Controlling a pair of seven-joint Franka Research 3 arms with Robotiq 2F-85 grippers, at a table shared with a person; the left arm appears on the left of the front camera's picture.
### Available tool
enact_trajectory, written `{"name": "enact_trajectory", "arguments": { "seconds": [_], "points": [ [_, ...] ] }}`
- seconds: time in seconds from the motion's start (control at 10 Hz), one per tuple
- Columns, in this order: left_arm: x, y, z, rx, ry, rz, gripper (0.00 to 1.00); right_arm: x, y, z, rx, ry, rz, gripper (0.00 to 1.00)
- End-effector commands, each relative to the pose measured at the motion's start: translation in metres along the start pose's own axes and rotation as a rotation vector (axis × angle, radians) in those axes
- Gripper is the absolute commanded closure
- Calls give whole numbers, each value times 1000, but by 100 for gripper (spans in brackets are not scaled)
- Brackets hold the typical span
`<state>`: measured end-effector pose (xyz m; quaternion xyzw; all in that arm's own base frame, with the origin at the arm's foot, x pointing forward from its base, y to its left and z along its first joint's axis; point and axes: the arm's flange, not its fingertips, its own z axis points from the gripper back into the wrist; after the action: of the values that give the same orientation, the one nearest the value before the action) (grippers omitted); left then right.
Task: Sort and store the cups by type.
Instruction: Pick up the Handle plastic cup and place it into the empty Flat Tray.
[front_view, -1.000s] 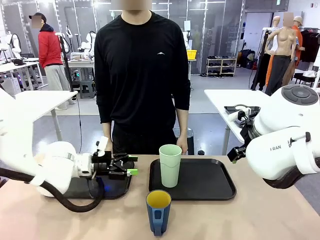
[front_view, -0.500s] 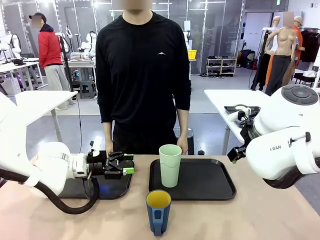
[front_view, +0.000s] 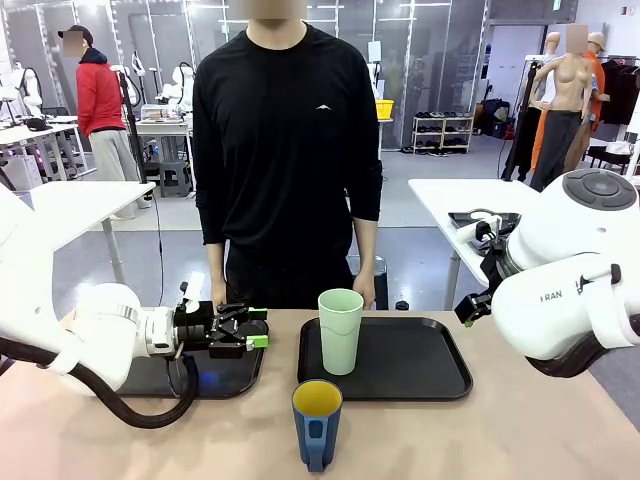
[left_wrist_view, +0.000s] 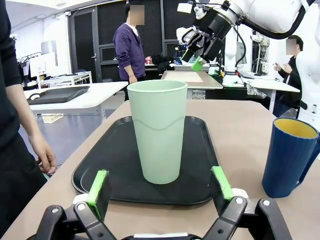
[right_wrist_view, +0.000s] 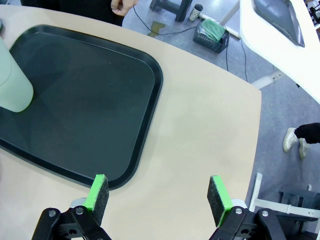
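Observation:
A tall mint-green cup (front_view: 341, 330) stands upright on the left end of a black tray (front_view: 420, 365). The dark blue mug (front_view: 317, 424), yellow inside, sits on the bare table in front of it. My left gripper (front_view: 247, 333) is open and level, pointing at the mint cup from the left with a gap between. In the left wrist view the mint cup (left_wrist_view: 160, 131) stands centred beyond the open fingers (left_wrist_view: 98, 184), with the blue mug (left_wrist_view: 290, 156) to the right. My right gripper (right_wrist_view: 158, 194) is open and empty, high above the tray's (right_wrist_view: 100, 100) corner; the mint cup (right_wrist_view: 13, 80) is at the left edge.
A second black tray (front_view: 235, 378) lies under my left arm. A person in black stands at the far side, hands (front_view: 365, 291) hanging near the table edge. My bulky right arm (front_view: 565, 285) hangs over the table's right side. Bare tabletop (right_wrist_view: 200, 125) lies right of the tray.
My left gripper has drawn back a little to the left, away from the mint cup, then held still. The cups and right arm have not moved.

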<state>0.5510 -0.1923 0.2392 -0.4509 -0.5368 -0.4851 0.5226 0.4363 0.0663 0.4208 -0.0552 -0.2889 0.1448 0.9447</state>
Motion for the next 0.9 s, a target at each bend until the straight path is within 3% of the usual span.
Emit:
{"name": "enact_trajectory", "arguments": {
  "seconds": [0.0, 0.1, 0.5, 0.8],
  "points": [
    [0, 2, -1, -3, 2, -4, 0, -1, 1, 0, -2, 0, 6, 0],
    [0, 0, 0, 0, 0, 0, 0, -1, 1, 0, -2, 0, 6, 0],
    [60, -62, 89, 59, 282, -85, 0, -1, 1, 0, -2, 0, 6, 0],
    [92, -105, 154, 170, 697, -71, 0, -1, 1, 0, -2, 0, 6, 0]
  ]
}}
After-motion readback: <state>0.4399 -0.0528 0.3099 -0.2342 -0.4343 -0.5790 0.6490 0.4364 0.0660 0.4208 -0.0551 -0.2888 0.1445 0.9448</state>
